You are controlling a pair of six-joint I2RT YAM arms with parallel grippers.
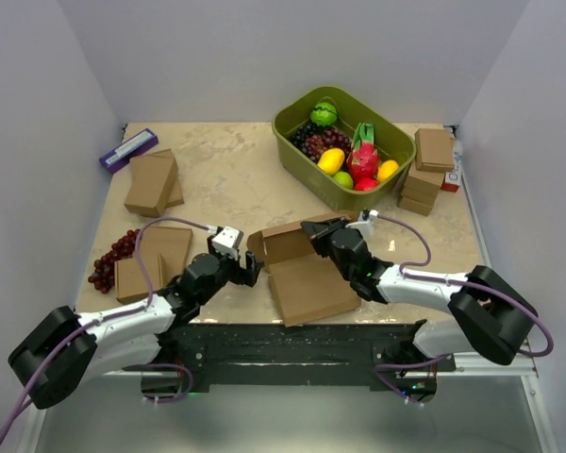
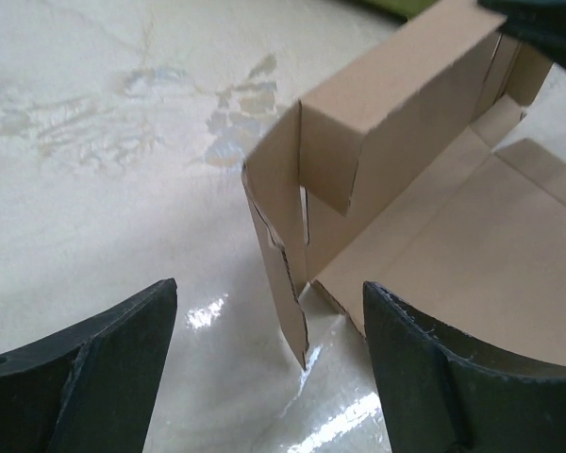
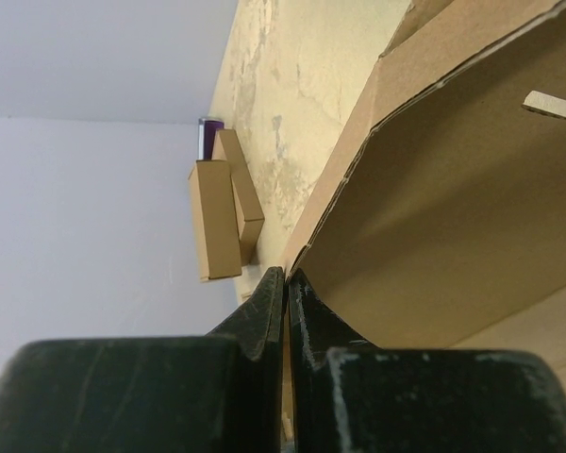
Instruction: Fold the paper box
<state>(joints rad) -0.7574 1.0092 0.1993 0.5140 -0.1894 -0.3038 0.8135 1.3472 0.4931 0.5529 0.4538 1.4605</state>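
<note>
The paper box (image 1: 307,283) is a brown creased cardboard sheet near the table's front middle, its base flat and its back and left walls raised. My right gripper (image 1: 323,232) is shut on the raised back wall; in the right wrist view its fingertips (image 3: 285,283) pinch the edge of the wall (image 3: 453,208). My left gripper (image 1: 250,269) is open at the box's left corner. In the left wrist view its fingers (image 2: 104,368) straddle the upright left side flap (image 2: 283,274) without touching it.
An olive-green tub (image 1: 344,142) of fruit stands at the back right, with stacked small boxes (image 1: 429,170) beside it. More small brown boxes (image 1: 153,181) and a purple item (image 1: 127,149) lie at the back left. Grapes (image 1: 113,257) and flat cardboard (image 1: 151,260) lie at the left.
</note>
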